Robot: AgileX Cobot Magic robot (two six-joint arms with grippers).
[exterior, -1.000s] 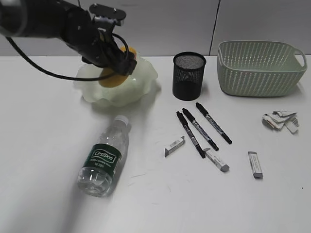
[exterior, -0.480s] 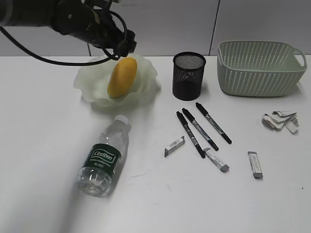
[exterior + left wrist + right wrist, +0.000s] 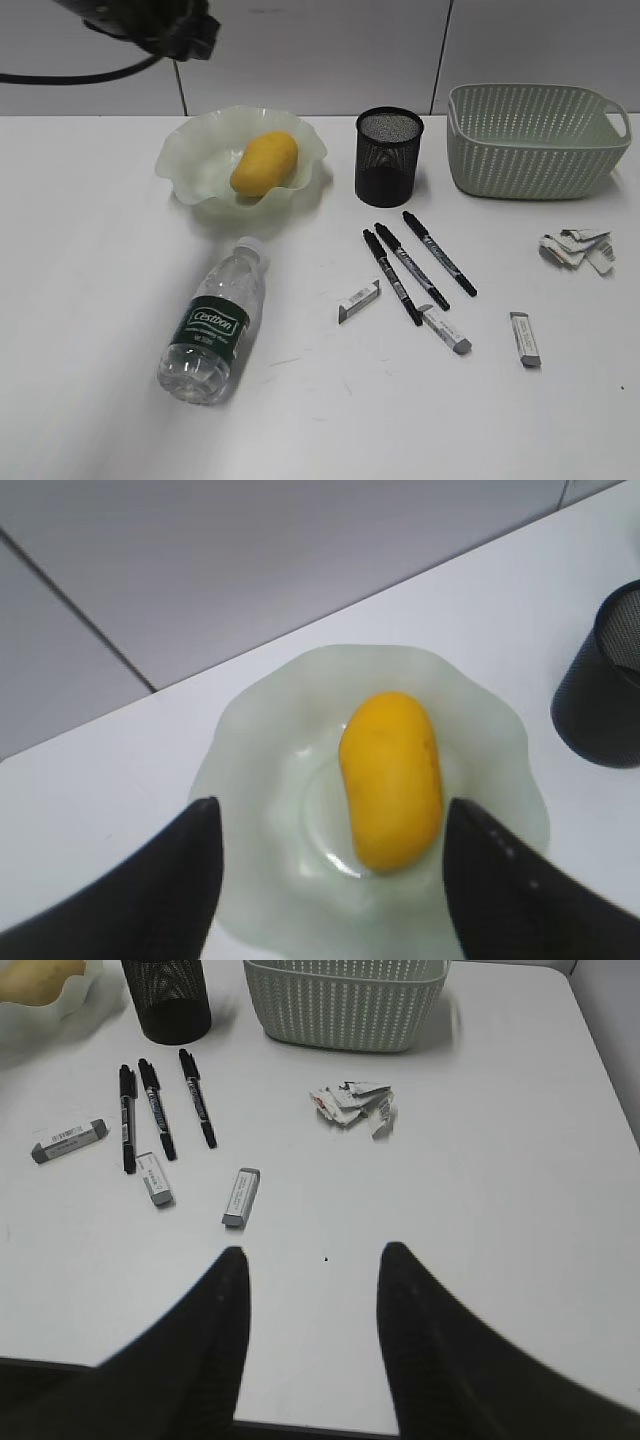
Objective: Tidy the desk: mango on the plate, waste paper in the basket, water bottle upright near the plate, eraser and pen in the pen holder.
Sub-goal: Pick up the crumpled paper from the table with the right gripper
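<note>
White desk point(image 3: 90, 300) under me: the water bottle point(image 3: 214, 322) lies on its side and may roll when gripped. Both my grippers point(image 3: 330, 880) point(image 3: 312, 1335) are open, holding nothing. Farther, the mango point(image 3: 264, 164) rests in the plate point(image 3: 190, 165).
</note>
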